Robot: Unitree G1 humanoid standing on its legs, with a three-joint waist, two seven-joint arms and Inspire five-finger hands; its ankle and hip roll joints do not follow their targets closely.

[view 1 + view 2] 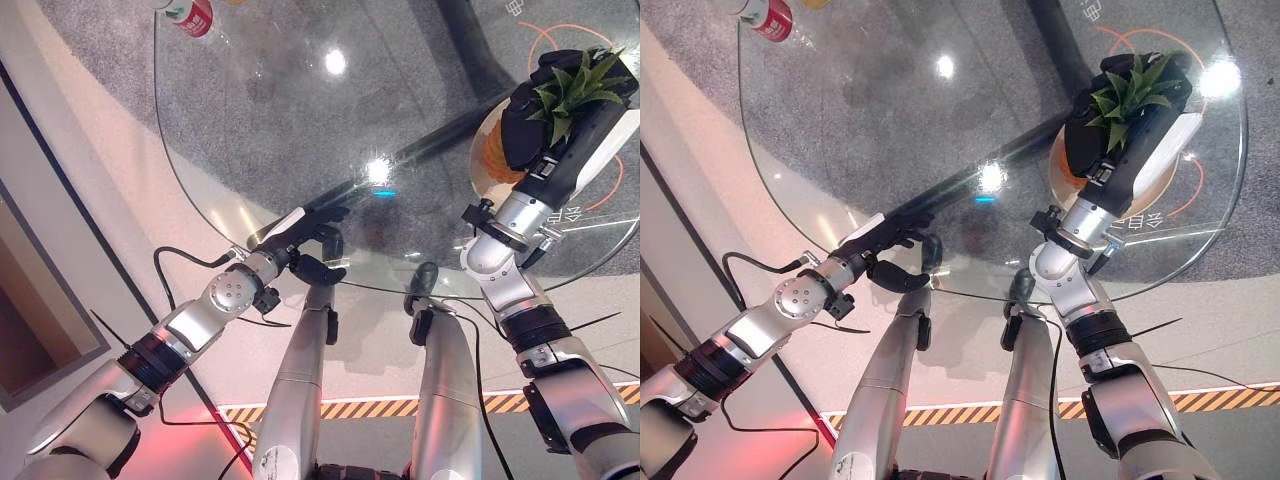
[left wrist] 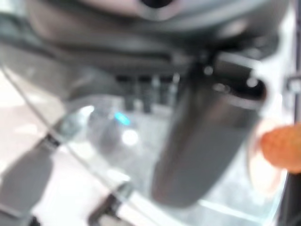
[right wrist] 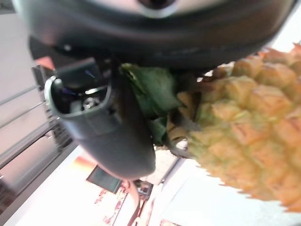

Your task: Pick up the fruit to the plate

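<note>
**Robot holds pineapple over plate at glass table**

A round glass table (image 1: 260,130) filled the scene, its near edge in front of the robot, with a red-labelled bottle (image 1: 192,15) standing at its far left rim. On the right side of the table lay a white plate (image 1: 1170,165), and over it the right hand (image 1: 535,120) held a pineapple (image 3: 244,122), the dark fingers curled round the fruit near the base of its green crown (image 1: 578,85). The orange, knobbly body showed beneath the hand, just above or on the plate; whether it touched could not be told. The left hand (image 1: 300,245) hovered over the table's near edge, its fingers loosely curled and holding nothing.

The pineapple appeared stiff and fairly heavy for one hand, with a rough rind that should give good purchase and little risk of slipping. The leaves looked springy and a poor place to bear weight, so the firm shoulder just under the crown seemed the sound place to grasp. Set down on its side it could well roll, so a slow release looked prudent.
</note>
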